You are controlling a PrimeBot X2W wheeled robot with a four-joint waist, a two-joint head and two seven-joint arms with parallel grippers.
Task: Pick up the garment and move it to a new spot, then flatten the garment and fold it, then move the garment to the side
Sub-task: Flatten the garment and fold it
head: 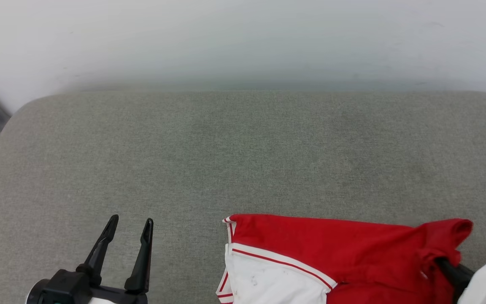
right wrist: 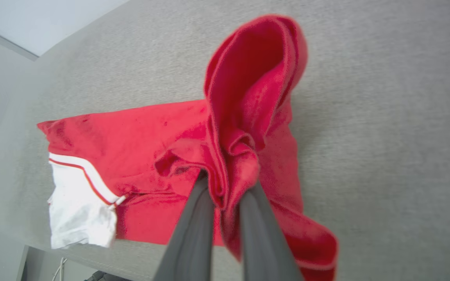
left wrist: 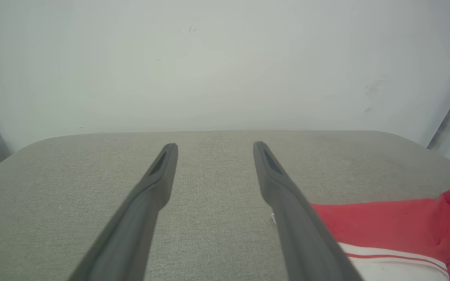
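Note:
The garment is a red jersey with a white sleeve and red-white striped trim, lying at the near right of the grey padded surface. Its white sleeve points toward the near edge. My right gripper is shut on a bunched red fold of the garment, which stands up above its fingers. In the head view the right gripper's dark finger disappears into the red cloth. My left gripper stands open over bare surface, well left of the garment, with nothing between its fingers. The garment shows right of them.
The grey padded surface stretches wide behind and to the left of the garment. A pale wall rises right behind its far edge. The near edge of the surface runs just below the white sleeve.

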